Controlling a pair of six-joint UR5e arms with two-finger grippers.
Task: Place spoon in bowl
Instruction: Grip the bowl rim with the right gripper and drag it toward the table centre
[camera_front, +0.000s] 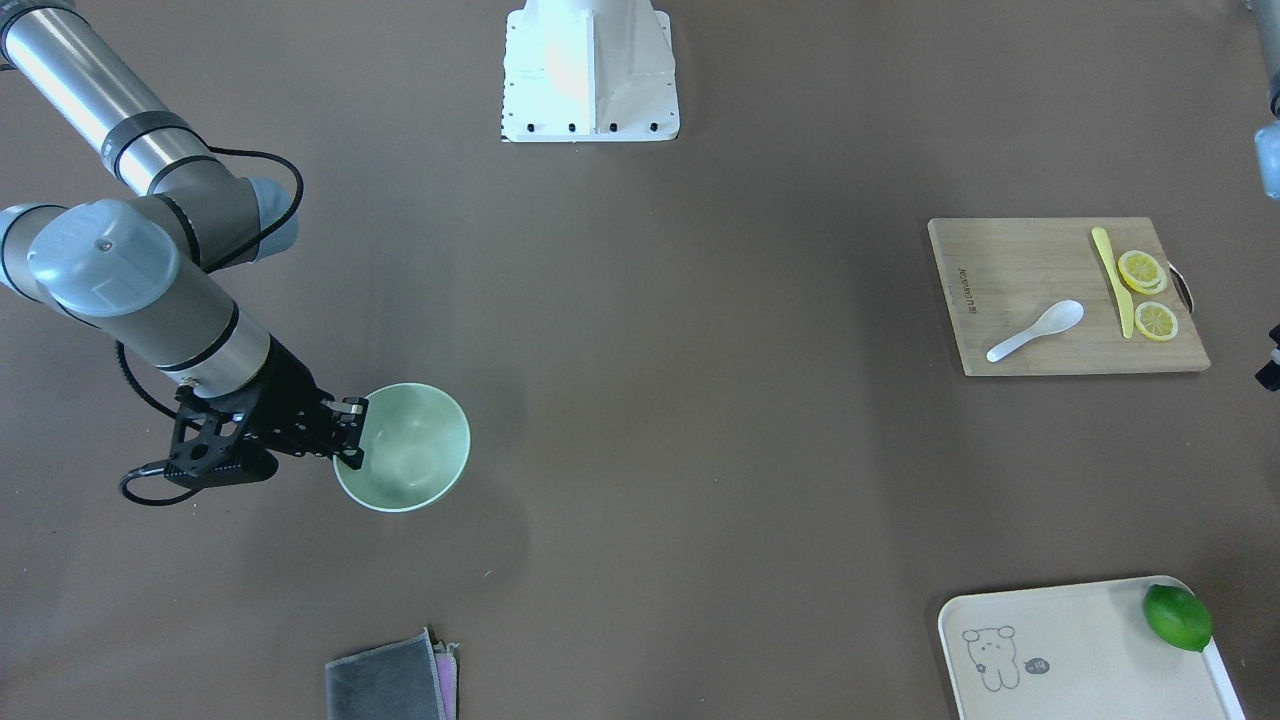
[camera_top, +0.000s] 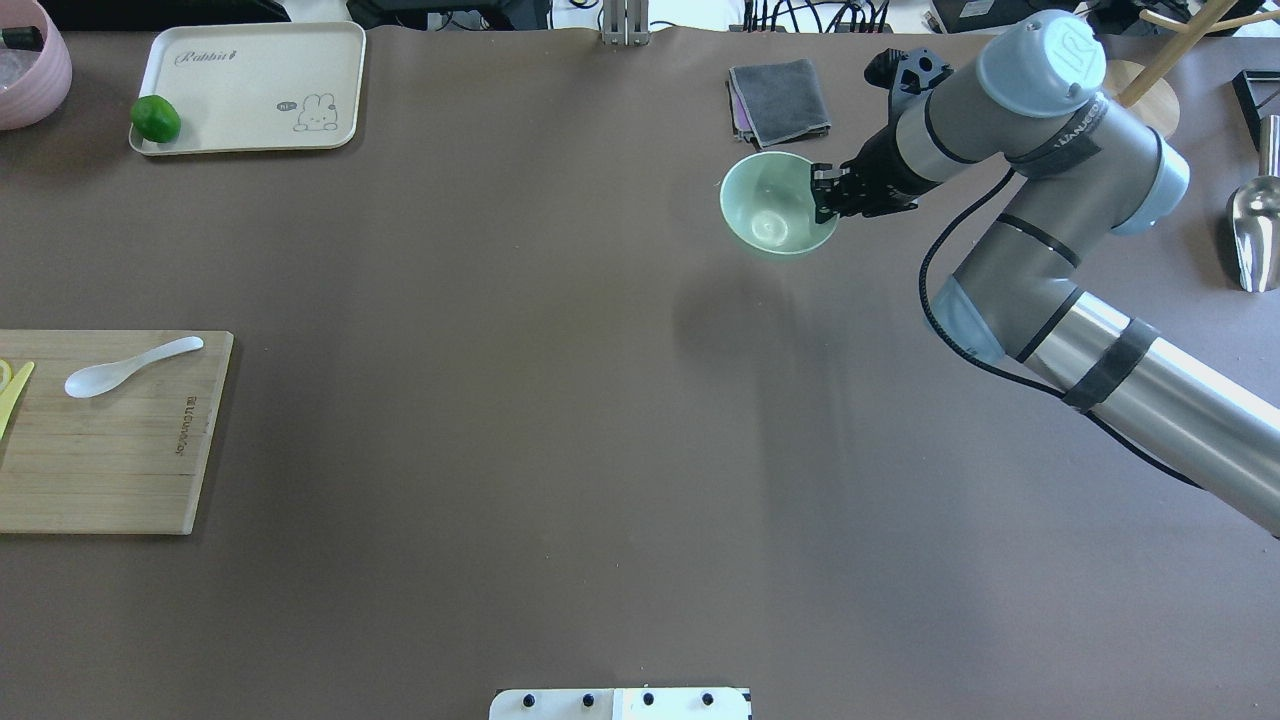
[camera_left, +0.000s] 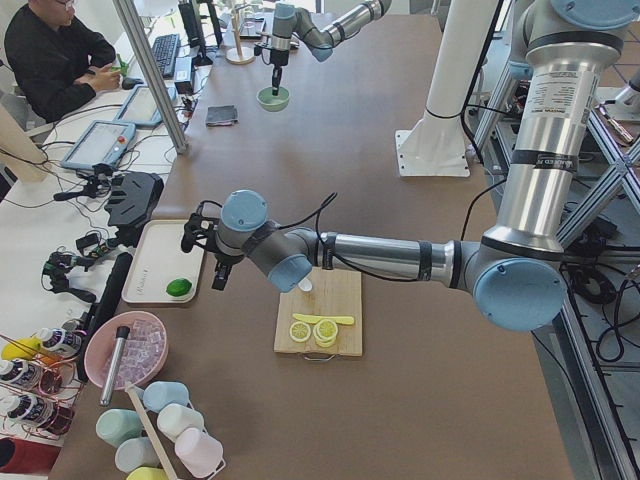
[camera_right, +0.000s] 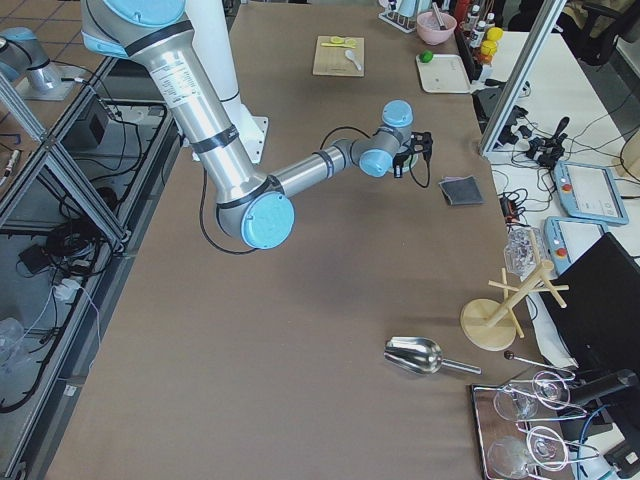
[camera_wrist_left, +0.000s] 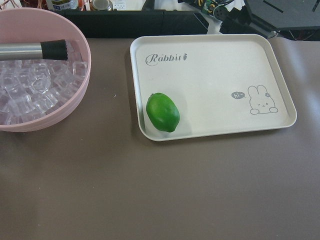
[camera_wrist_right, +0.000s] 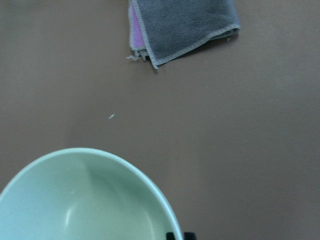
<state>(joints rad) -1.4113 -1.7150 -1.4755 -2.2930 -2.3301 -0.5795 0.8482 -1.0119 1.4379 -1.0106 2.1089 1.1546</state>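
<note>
The white spoon (camera_front: 1035, 330) lies on a wooden cutting board (camera_front: 1010, 260), and also shows in the overhead view (camera_top: 130, 365). The mint-green bowl (camera_front: 420, 450) is far across the table from it. My right gripper (camera_front: 350, 432) is shut on the bowl's rim, one finger inside and one outside. The bowl (camera_top: 765, 205) looks lifted, with its shadow offset on the table. It fills the bottom of the right wrist view (camera_wrist_right: 75, 200). My left gripper (camera_left: 208, 250) hovers near the tray, away from the spoon. It is open.
A yellow knife (camera_front: 1112, 282) and lemon slices (camera_front: 1142, 270) share the board. A cream tray (camera_top: 250, 85) holds a lime (camera_top: 156, 118). A pink tub of ice (camera_wrist_left: 45, 75) stands beside it. A grey cloth (camera_top: 780, 100) lies beyond the bowl. A metal scoop (camera_top: 1255, 230) is at the right edge.
</note>
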